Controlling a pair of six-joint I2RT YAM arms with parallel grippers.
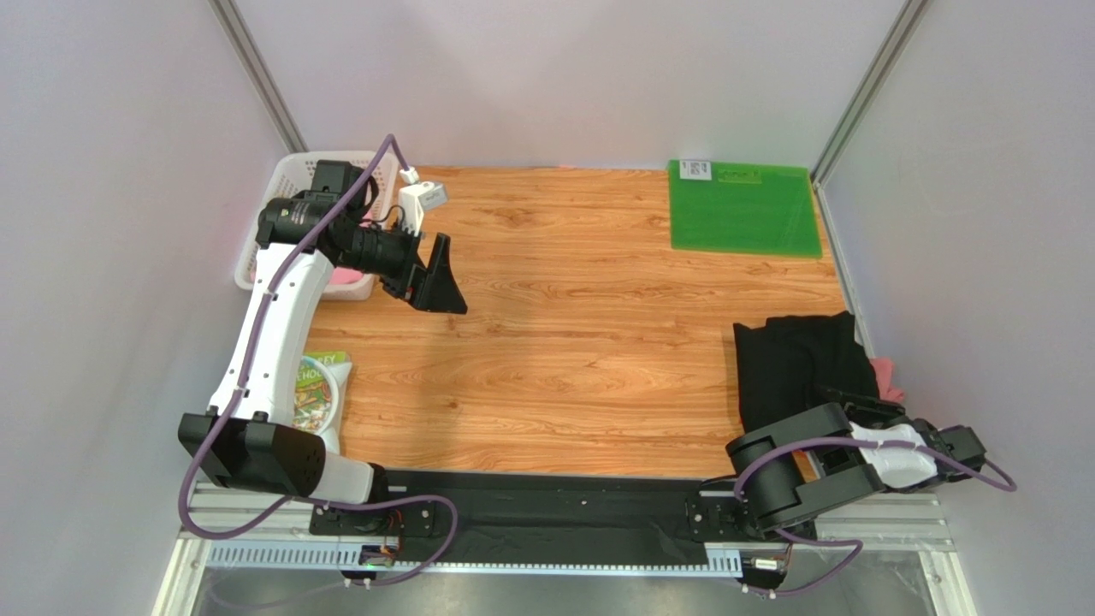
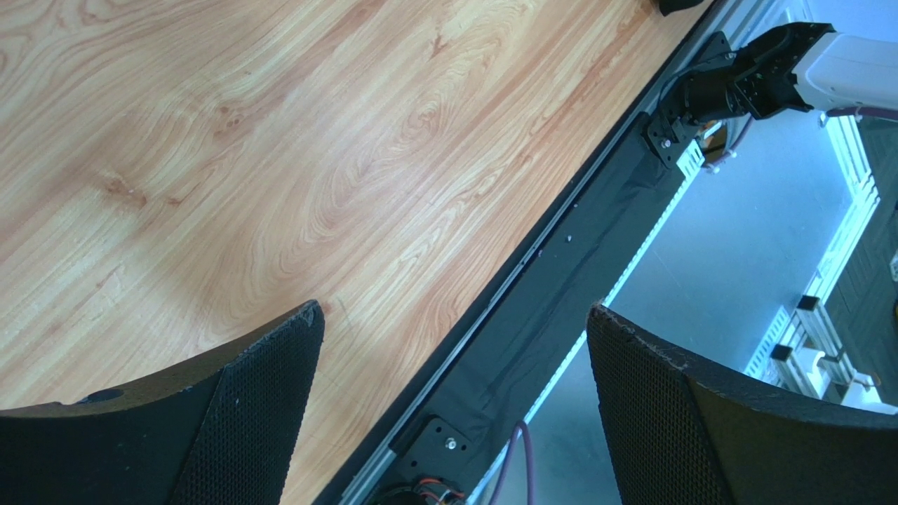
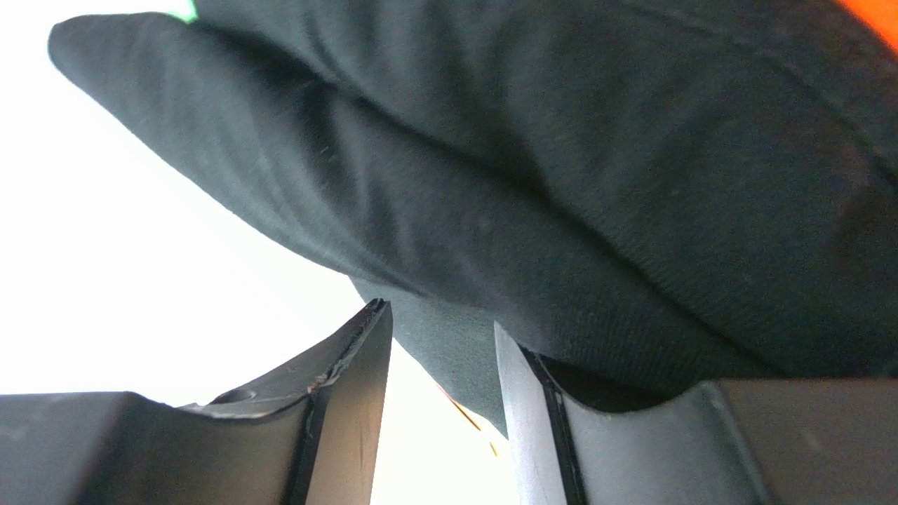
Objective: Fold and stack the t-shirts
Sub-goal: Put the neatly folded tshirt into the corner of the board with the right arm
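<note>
At the near right corner of the table (image 1: 578, 347), the right tool (image 3: 437, 321) sits low against the black shirt (image 3: 590, 210), its jaws partly spread with a narrow gap between them. A fold of black cloth bulges over one finger and a flap hangs into the gap. Whether the jaws pinch it or merely stand around it, I cannot tell. The shirt lies just beyond this tool as a folded pad along the right edge, its longer side running from the near edge toward the far one. A pink shirt (image 1: 887, 379) peeps out beside it at the right edge, and a sliver of orange shirt (image 3: 880, 19) shows by the pad. The right arm is plainly the nearer one. The left tool (image 2: 453, 314) hangs spread wide and empty above the far left part of the table, near a white basket (image 1: 298, 164) and well apart from the shirts. A green mat (image 1: 743, 208) lies flat in the far right corner.
</note>
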